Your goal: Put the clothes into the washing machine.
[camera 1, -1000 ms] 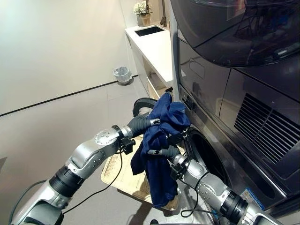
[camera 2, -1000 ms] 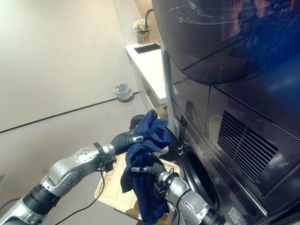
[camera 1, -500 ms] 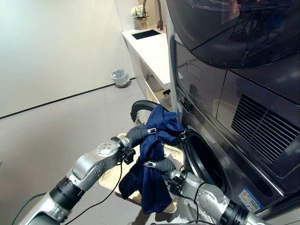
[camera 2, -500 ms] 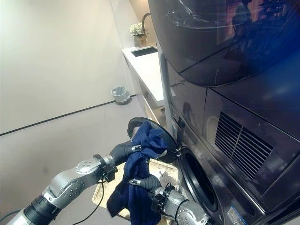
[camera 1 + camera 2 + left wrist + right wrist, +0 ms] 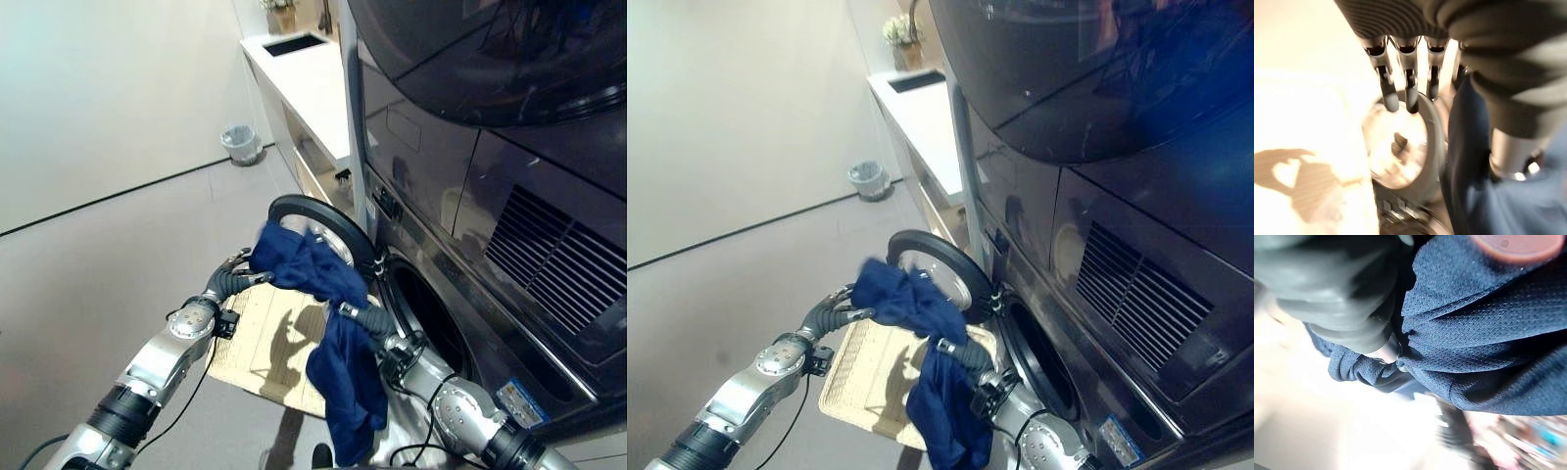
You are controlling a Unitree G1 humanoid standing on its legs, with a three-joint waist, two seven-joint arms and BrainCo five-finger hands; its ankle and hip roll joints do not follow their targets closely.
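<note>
I held a dark blue cloth (image 5: 323,294) up in front of the washing machine (image 5: 470,245). My left hand (image 5: 235,279) was out by one end of the cloth, and in my left wrist view its fingers (image 5: 1406,85) hung straight and loose, not curled on anything. My right hand (image 5: 364,315) was closed on the cloth, pinching the fabric. The rest of the cloth hung down below it. The round door (image 5: 318,230) stood open. A flat woven basket (image 5: 260,338) lay on the floor under my hands.
</note>
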